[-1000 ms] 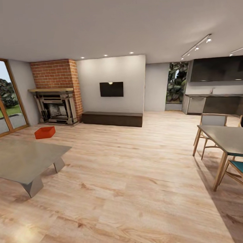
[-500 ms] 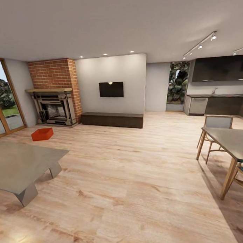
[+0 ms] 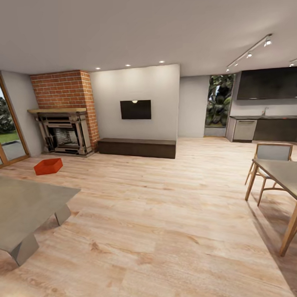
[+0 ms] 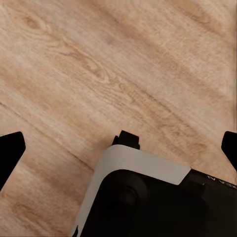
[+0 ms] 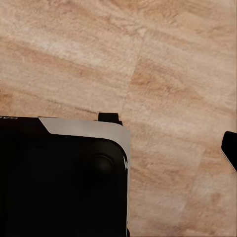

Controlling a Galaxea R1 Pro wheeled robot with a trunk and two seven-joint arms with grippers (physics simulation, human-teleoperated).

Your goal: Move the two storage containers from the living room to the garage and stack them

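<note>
Living room, plank floor (image 3: pixel 168 216), one bin on it.
Floor runs to a white wall with a TV (image 3: pixel 135 109) over a dark bench (image 3: pixel 137 147); brick fireplace (image 3: pixel 63 113) at the left, grey table (image 3: pixel 22 208) near left, dining table (image 3: pixel 284 173) right. Bin (image 3: pixel 48 166) lies flat before the fireplace, apart from it, open side up, long axis roughly across the view. Left gripper (image 4: pixel 118 153) fingers spread wide over bare planks; right gripper (image 5: pixel 116 148): cannot tell.
</note>
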